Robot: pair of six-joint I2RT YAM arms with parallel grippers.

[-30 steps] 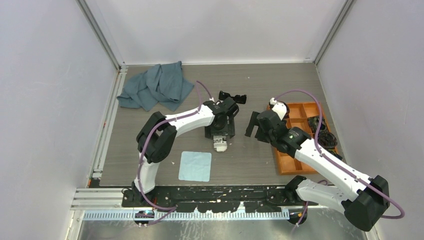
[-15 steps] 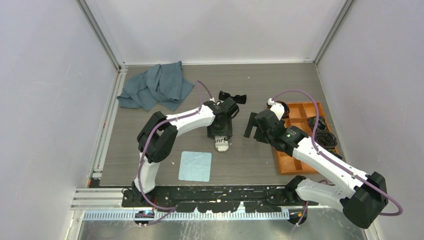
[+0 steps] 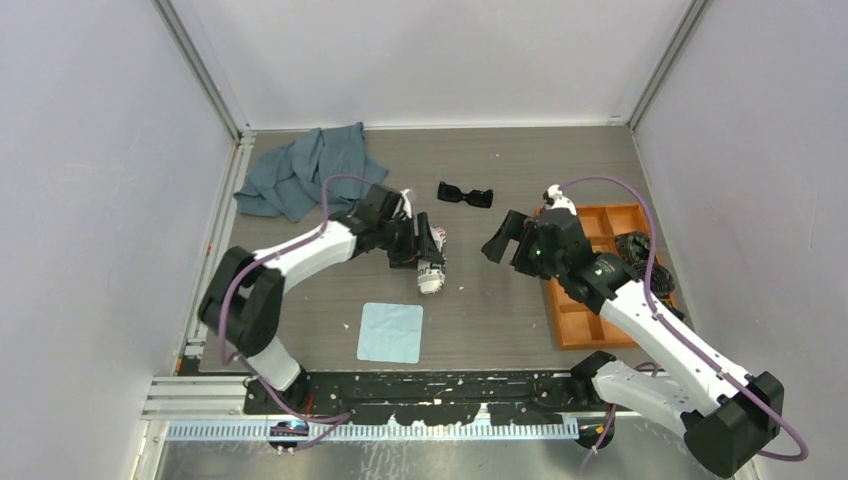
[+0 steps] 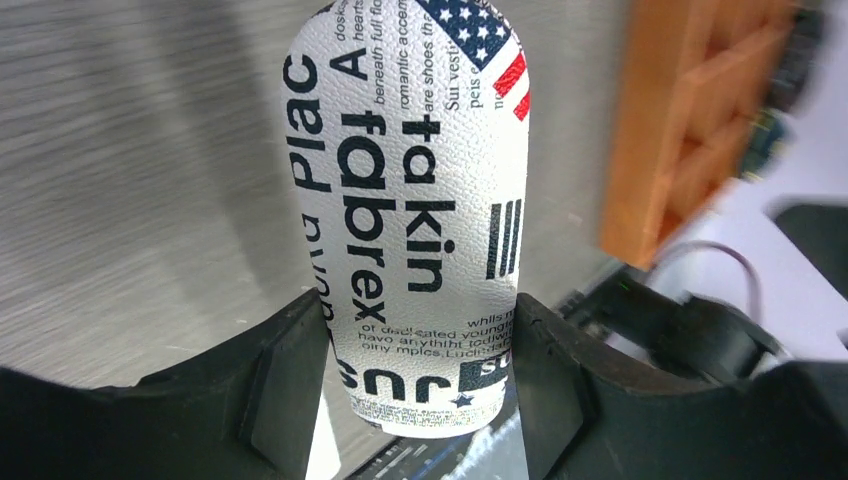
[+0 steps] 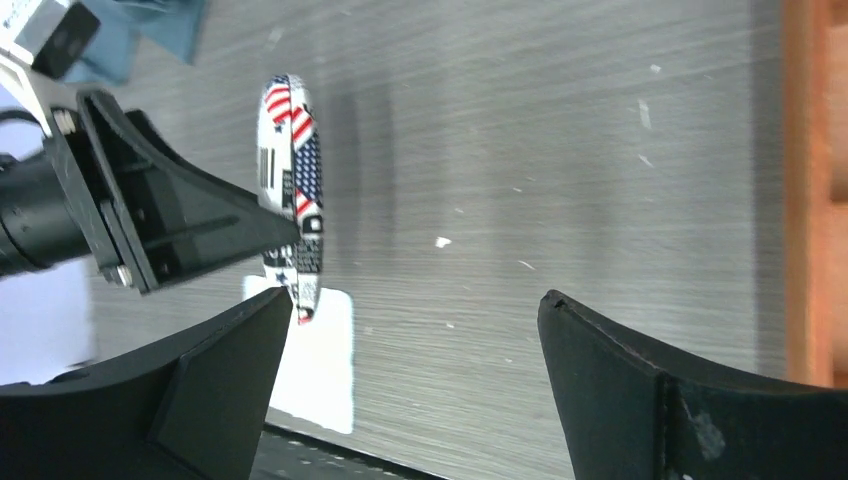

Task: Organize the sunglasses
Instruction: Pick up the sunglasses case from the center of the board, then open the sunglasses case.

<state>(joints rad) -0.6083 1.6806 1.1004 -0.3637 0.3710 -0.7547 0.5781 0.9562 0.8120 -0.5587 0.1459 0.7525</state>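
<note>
Left gripper (image 3: 418, 246): pinching the case (image 4: 420, 200).
Right gripper (image 3: 503, 240): spread wide, empty.
Sunglasses (image 3: 465, 193): on the desk (image 3: 500, 315), beyond both grippers.
My aim: I'd hold the case level and firm.

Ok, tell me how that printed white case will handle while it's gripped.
Probably stiff: the printed case shows no denting where the left gripper squeezes it. Its pebbled skin likely resists slipping. Pinched near one end, it may swivel in the hold; laid down, its rounded body might rock.
</note>
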